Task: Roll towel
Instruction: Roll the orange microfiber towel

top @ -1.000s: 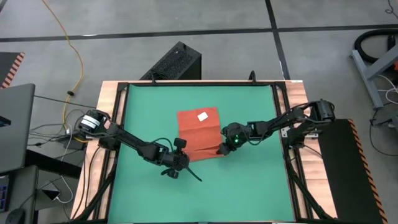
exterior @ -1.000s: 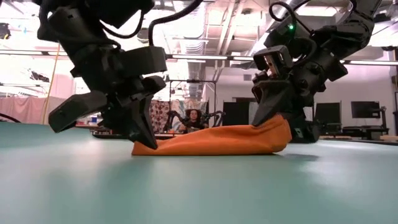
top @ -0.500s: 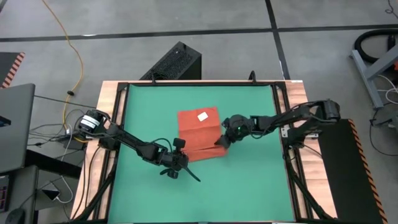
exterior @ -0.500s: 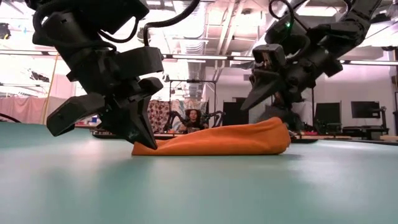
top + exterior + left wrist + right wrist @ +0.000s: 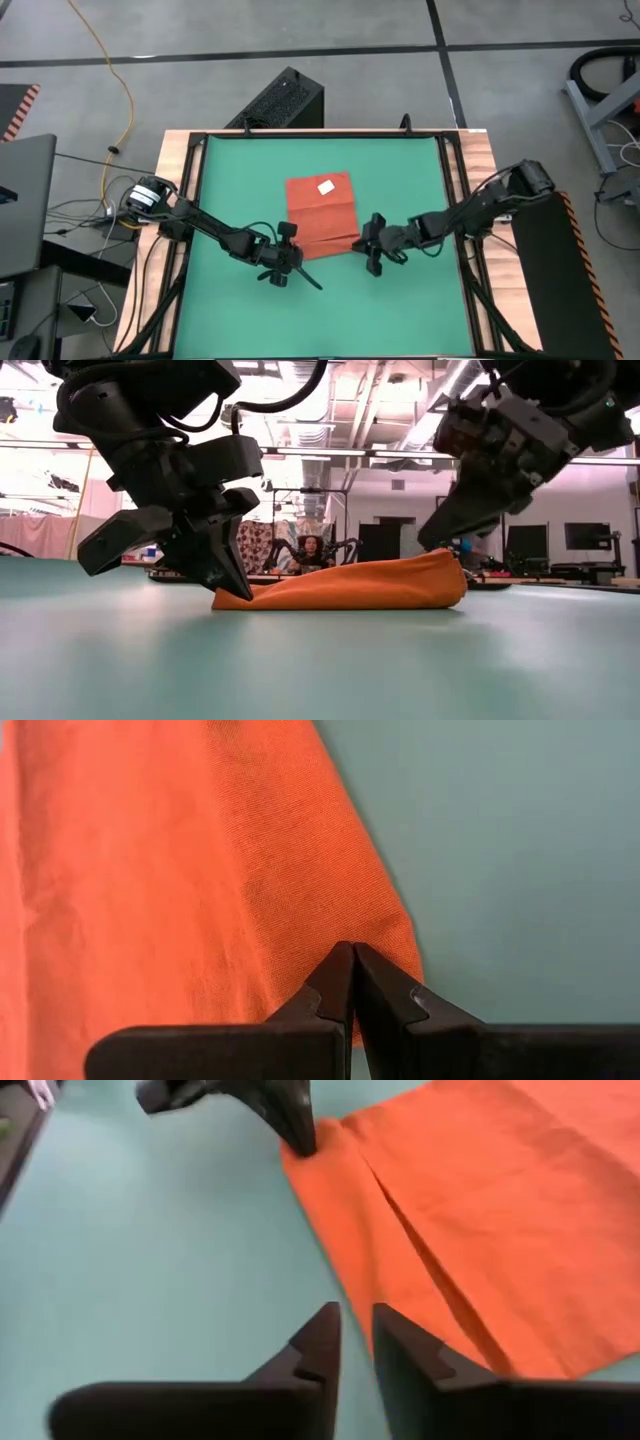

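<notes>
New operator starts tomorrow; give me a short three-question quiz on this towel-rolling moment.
1. True or false: the left pincer is shut at a near corner of the orange-red soft cloth towel.
2. The right pincer is: A) clamped on the towel; B) off the towel, above the green mat; C) out of view.
3. What small thing lies on the towel's far part, seen from above?

Key: 1 true. 2 B. 3 the white tag.
</notes>
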